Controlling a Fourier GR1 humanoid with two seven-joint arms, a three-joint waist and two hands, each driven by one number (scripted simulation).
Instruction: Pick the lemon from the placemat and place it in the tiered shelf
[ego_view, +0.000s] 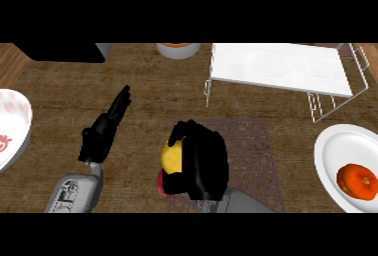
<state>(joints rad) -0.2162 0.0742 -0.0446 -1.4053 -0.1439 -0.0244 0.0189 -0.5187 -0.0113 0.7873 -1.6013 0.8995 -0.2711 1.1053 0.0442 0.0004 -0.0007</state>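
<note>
The yellow lemon (171, 156) is held in my right hand above the patterned purple placemat (255, 150) in the middle of the counter. My right hand (201, 162) covers most of it, fingers and thumb curled round the fruit, so only its left side shows. The white tiered shelf (284, 67) with wire legs stands at the back right, its top level bare. My left hand (107, 127) rests open at the left, fingers straight and pointing away, apart from the lemon.
A white plate (336, 172) holding an orange fruit (358, 182) sits at the right edge. Another white plate with red marks (11, 127) is at the left edge. A white cup (178, 50) and a black object (63, 51) stand at the back.
</note>
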